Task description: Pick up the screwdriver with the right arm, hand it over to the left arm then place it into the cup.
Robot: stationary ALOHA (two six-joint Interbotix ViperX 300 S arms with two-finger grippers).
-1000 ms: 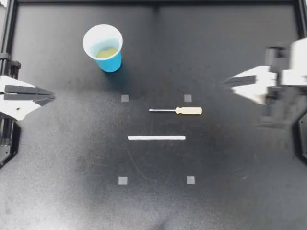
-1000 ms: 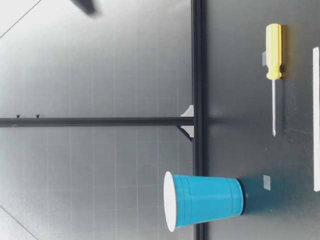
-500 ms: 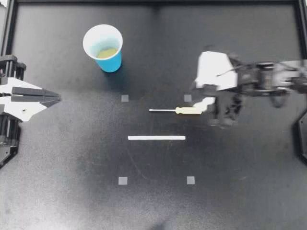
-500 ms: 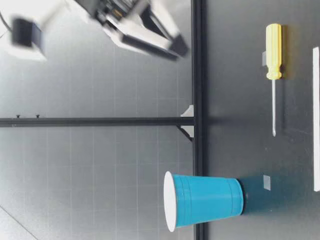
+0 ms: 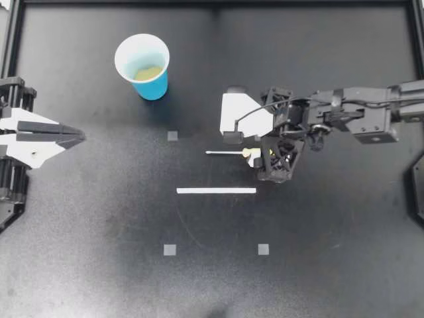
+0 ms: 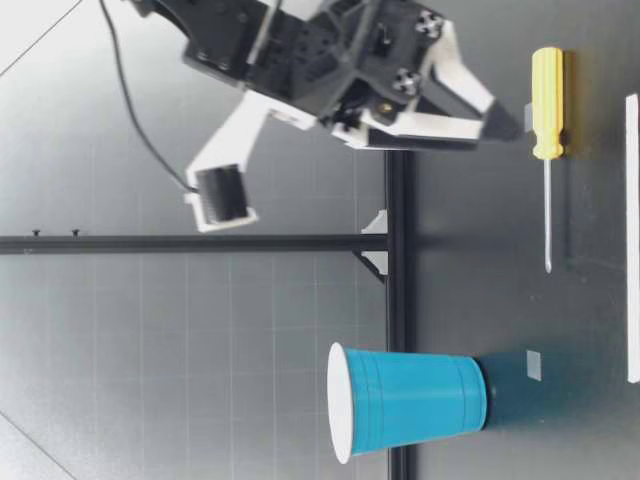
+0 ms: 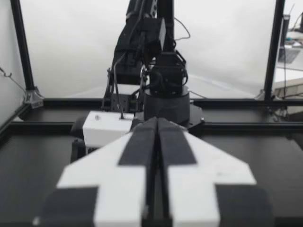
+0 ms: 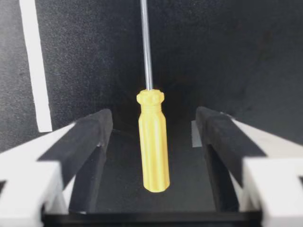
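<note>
Presently, the screwdriver [image 5: 224, 152] lies flat on the counter [image 5: 318, 265] near its middle. Its shaft points toward the left arm's side, and its yellow handle is largely covered by the right arm [image 5: 358, 116], which reaches in over it.

The right jaws are released. In the right wrist view the two black pads [image 8: 90, 137] stand wide apart on either side of the handle [image 8: 153, 142], and neither touches it. In the low view the fingertips [image 6: 500, 122] hang close beside the handle [image 6: 547, 100]; whether they touch the counter cannot be told.

The left arm [image 5: 30, 136] sits at its own edge of the counter, well apart from the screwdriver. The left jaws are clenched on nothing, with the pads [image 7: 173, 146] pressed together.

The blue cup [image 5: 142, 66] stands upright, well apart from the screwdriver and farther from the low camera than it. A white strip [image 5: 216, 191] lies near the screwdriver and parallel to it. Small grey squares [image 5: 169, 250] mark the counter around them.
</note>
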